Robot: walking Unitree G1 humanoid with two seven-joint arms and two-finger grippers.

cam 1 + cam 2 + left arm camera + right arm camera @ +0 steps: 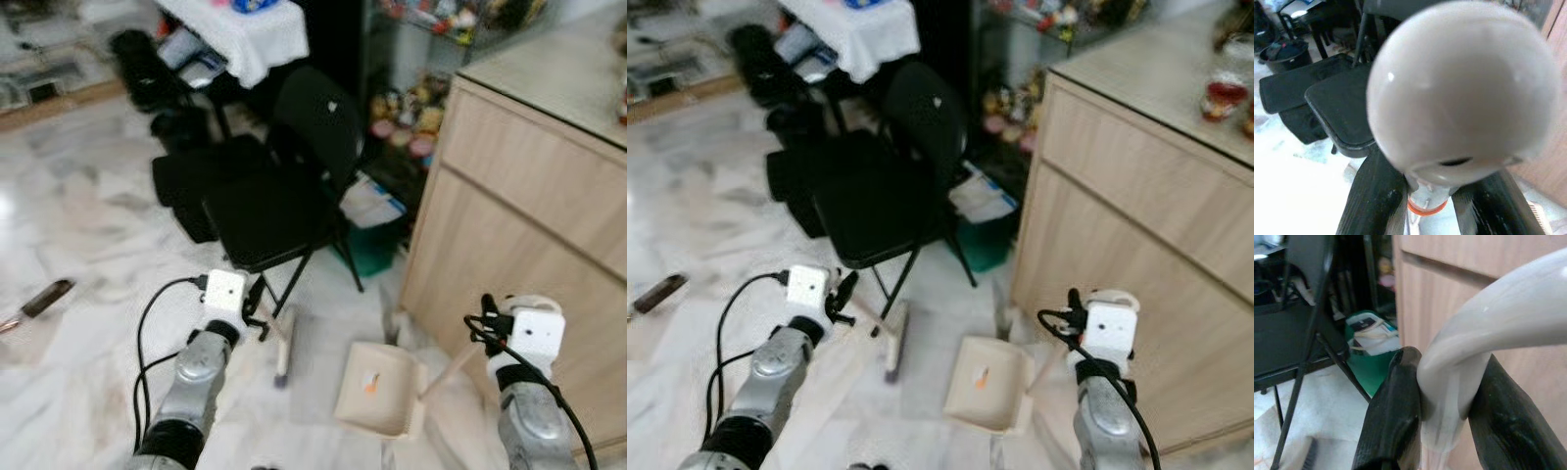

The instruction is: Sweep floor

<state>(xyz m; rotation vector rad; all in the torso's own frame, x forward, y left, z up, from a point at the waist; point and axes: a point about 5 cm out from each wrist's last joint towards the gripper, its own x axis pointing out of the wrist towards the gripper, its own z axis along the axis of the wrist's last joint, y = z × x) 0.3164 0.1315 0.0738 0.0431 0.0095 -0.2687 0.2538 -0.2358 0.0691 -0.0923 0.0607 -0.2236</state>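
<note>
On the far left of the marble floor lies a small dark object, well apart from the work; I cannot tell what it is.

Next, the left gripper is closed on the broom handle. In the left wrist view the handle's round white knob sits just above the black fingers, w/ an orange ring below it. From the gripper the handle runs fwd and down to the right, and the broom head rests on the floor near the front legs of the black folding chair.

Right of the broom head, just beside it but apart, the cream dustpan lies on the floor w/ a bit of orange debris inside. Its open mouth seems to face left, toward the broom; the pics are blurred there, so this is only a guess.

The right gripper is clamped on the dustpan's curved handle, close to the wooden cabinet on the right.

Key relation, IMO: the broom head is left of the pan and its long axis is roughly parallel to the pan's left side. So the left arm probably must sweep dirt rightwards, while the right arm keeps the pan mouth toward it.
</note>
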